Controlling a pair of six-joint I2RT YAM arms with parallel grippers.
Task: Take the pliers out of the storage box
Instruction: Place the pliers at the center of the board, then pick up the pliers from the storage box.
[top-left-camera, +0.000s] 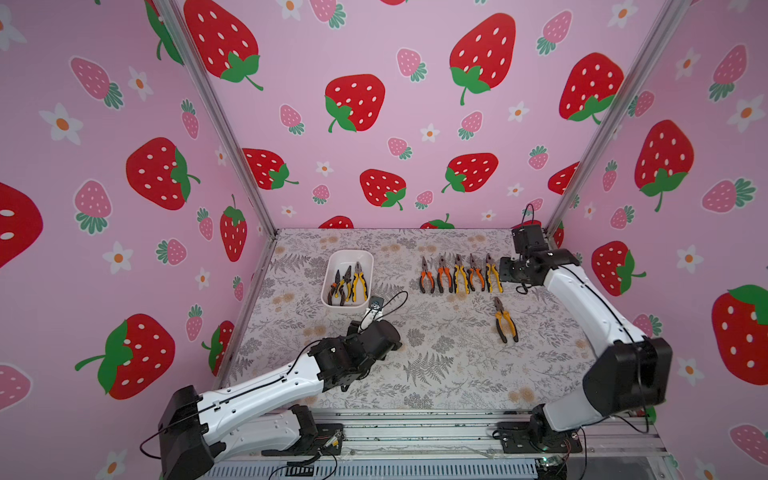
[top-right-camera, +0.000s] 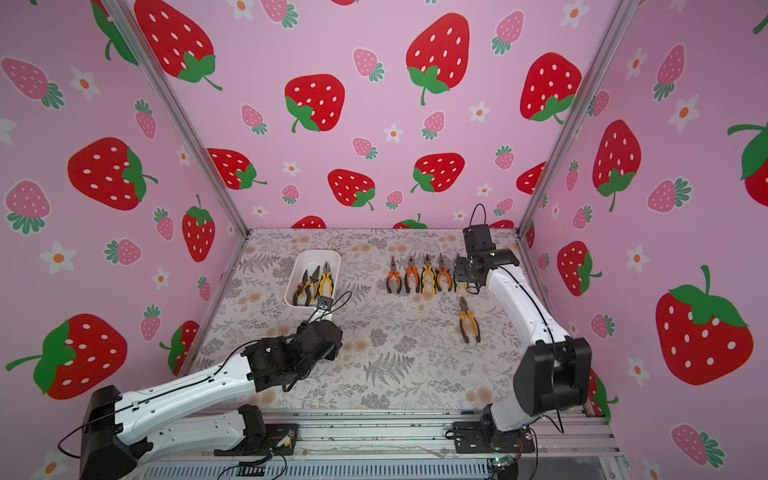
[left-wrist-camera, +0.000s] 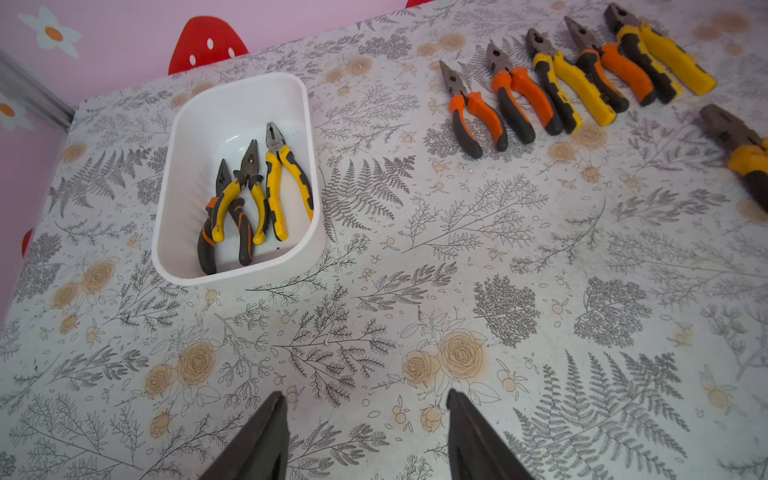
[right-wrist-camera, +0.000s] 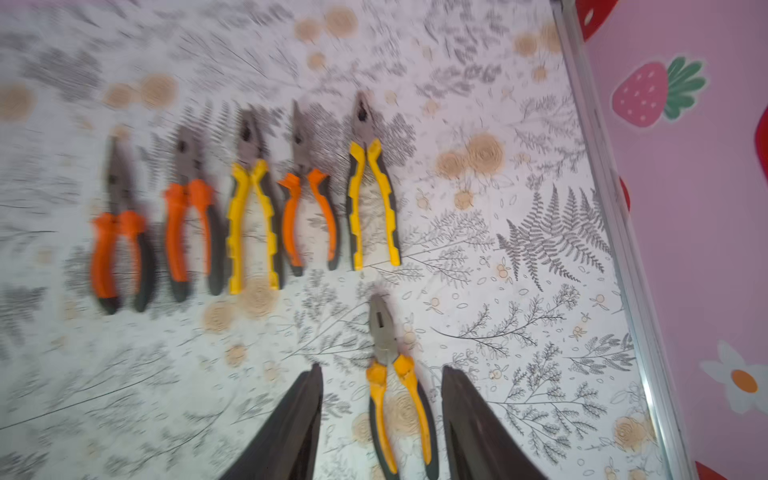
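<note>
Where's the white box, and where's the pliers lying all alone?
box (left-wrist-camera: 224, 110): left wrist view, on its bare inner wall.
lone pliers (right-wrist-camera: 383, 336): right wrist view, on the grey metal head.

There was one storage box (left-wrist-camera: 237, 99), and it held three pliers (left-wrist-camera: 272, 187). Five more lay in a row (top-left-camera: 458, 266) on the surface (top-left-camera: 436, 357): three orange-handled, two yellow-handled. One further pair (top-left-camera: 500, 311) lay alone, making nine pliers altogether.
</note>
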